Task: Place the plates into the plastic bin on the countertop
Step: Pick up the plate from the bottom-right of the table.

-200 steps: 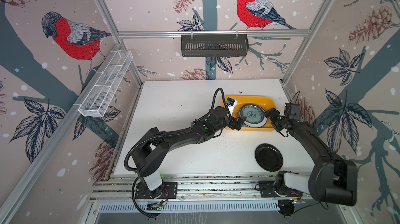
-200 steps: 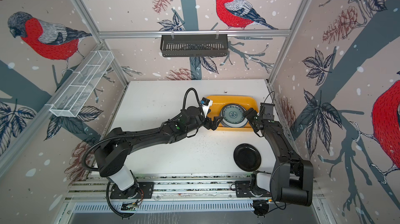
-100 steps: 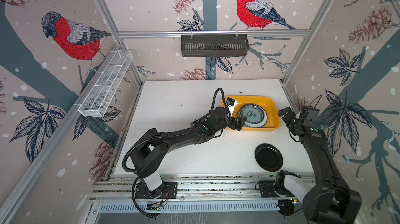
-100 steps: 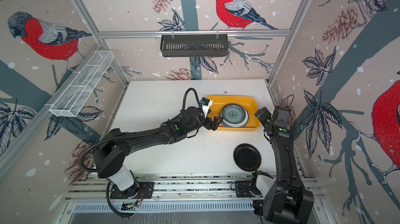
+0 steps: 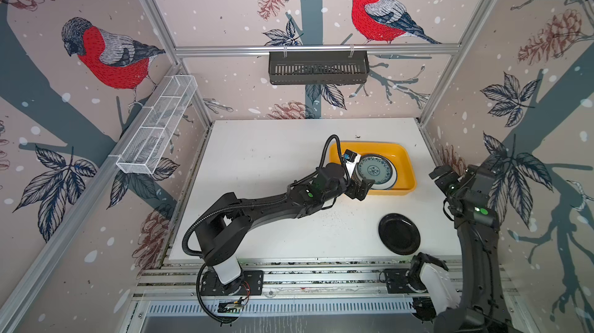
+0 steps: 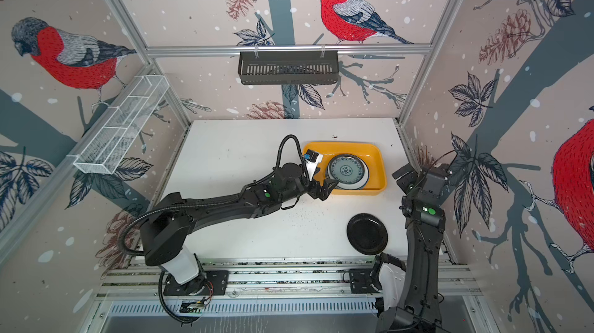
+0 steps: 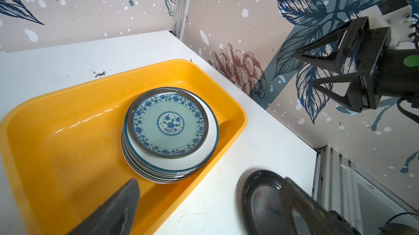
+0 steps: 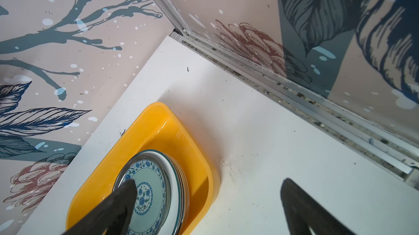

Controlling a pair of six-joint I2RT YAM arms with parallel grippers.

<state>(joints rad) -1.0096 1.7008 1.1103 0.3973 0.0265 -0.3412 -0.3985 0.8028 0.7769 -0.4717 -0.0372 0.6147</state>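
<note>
The yellow plastic bin [image 5: 403,154] [image 6: 377,159] stands at the right back of the white countertop [image 5: 263,154]. A stack of several plates lies in it, topped by a blue-green patterned plate [image 5: 374,170] [image 6: 347,172] [image 7: 167,123] [image 8: 150,190]. A plain black plate [image 5: 399,233] [image 6: 367,234] [image 7: 260,199] lies on the countertop in front of the bin. My left gripper [image 5: 360,188] [image 6: 324,188] [image 7: 209,179] hangs open and empty over the bin's front left edge. To the right of the bin, near the wall, my right gripper [image 5: 439,178] [image 6: 403,177] [image 7: 306,70] [image 8: 208,181] is open and empty.
Aluminium rails [image 8: 317,109] and the patterned wall close off the countertop's right side. A black slotted basket [image 5: 318,67] hangs on the back wall. A white wire rack [image 5: 157,128] is fixed high on the left wall.
My right gripper has opened and drawn back from the bin's right side toward the right wall. The left arm has moved slightly right and toward the front, and the plates have stayed where they were.
</note>
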